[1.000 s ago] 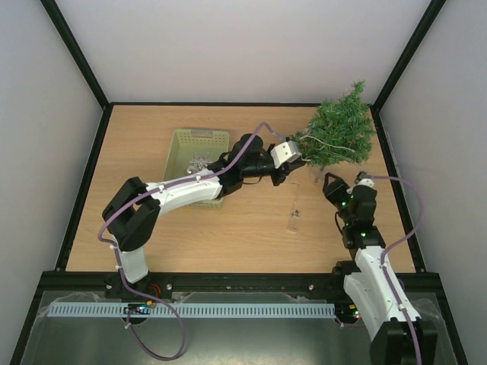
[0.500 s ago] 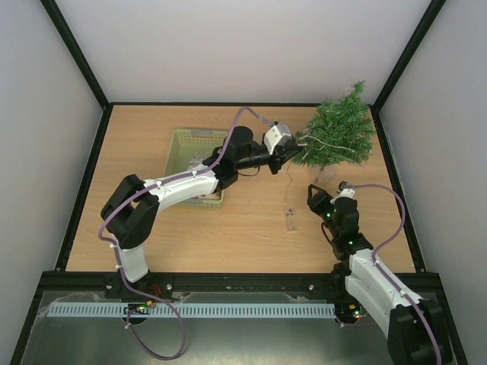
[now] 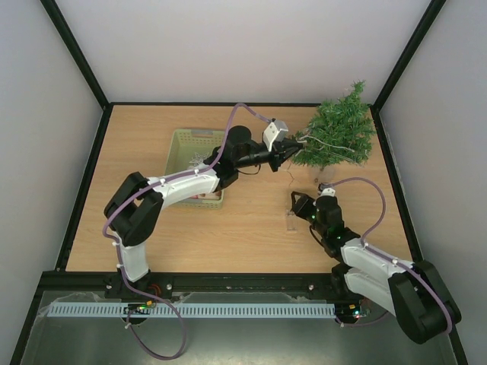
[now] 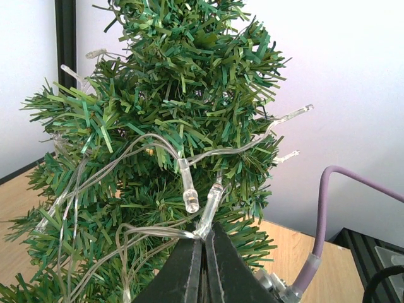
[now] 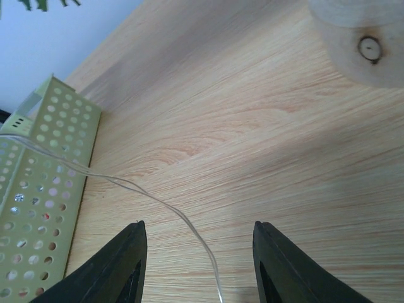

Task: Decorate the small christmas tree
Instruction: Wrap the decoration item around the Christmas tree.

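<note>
The small christmas tree [image 3: 338, 137] stands at the table's far right, filling the left wrist view [image 4: 164, 120]. A clear light string [image 4: 189, 189] with small bulbs is draped through its branches. My left gripper [image 3: 293, 152] is at the tree's left side, shut on the string's wire [image 4: 205, 232] just below two bulbs. My right gripper [image 3: 298, 204] hovers low over the table in front of the tree, open [image 5: 199, 227]. A loose strand of the wire [image 5: 158, 202] runs on the table between its fingers, untouched.
A pale green perforated basket [image 3: 183, 148] with small ornaments sits left of centre; its wall shows in the right wrist view [image 5: 38, 189]. A small clear piece [image 3: 291, 221] lies on the wood by my right gripper. The tree's whitish plastic base [image 5: 363, 38] is at upper right.
My right arm has swung left and down, from beside the tree toward the table's middle. My left gripper moved slightly left and back, still holding the string.
</note>
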{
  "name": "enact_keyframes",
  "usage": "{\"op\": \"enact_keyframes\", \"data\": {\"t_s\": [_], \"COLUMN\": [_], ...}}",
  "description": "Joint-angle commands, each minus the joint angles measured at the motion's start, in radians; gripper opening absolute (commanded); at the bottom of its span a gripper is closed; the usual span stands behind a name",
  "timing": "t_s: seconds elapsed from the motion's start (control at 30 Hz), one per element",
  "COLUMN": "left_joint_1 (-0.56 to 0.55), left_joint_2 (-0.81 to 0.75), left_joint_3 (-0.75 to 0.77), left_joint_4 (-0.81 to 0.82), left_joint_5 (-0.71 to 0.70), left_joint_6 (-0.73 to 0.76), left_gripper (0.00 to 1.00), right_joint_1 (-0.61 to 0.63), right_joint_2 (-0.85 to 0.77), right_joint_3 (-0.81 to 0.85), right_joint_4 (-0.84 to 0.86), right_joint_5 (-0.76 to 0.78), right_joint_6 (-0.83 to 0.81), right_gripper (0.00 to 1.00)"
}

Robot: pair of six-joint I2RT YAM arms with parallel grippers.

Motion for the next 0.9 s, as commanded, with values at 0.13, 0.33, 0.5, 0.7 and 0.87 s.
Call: {"op": "enact_keyframes", "data": {"t_s": [0.13,0.33,0.5,0.7,0.87], "left_joint_1": [0.008,0.007,0.008,0.007,0.011], "left_joint_2": [0.020,0.023,0.030,0.031,0.025], "left_joint_3": [0.001,0.005,0.000,-0.012,-0.014], "left_joint_4": [0.071,0.081,0.093,0.117,0.109], "left_joint_5": [0.012,0.020,0.020,0.018,0.006], "left_joint_6": [-0.020,-0.030,-0.043,-0.062,-0.071], "left_gripper": [0.02,0.02,0.02,0.02,0.03], "right_joint_1": [0.020,0.023,0.027,0.027,0.027], "right_joint_2": [0.117,0.233,0.315,0.367,0.334], "right_joint_3": [0.023,0.033,0.038,0.058,0.032], "right_joint_4": [0.196,0.281,0.366,0.402,0.402], "right_joint_5": [-0.020,-0.085,-0.111,-0.125,-0.150], "right_joint_6": [-0.085,-0.123,-0.130,-0.143,-0.109], "right_gripper": [0.45,0.45,0.44,0.35,0.02]}}
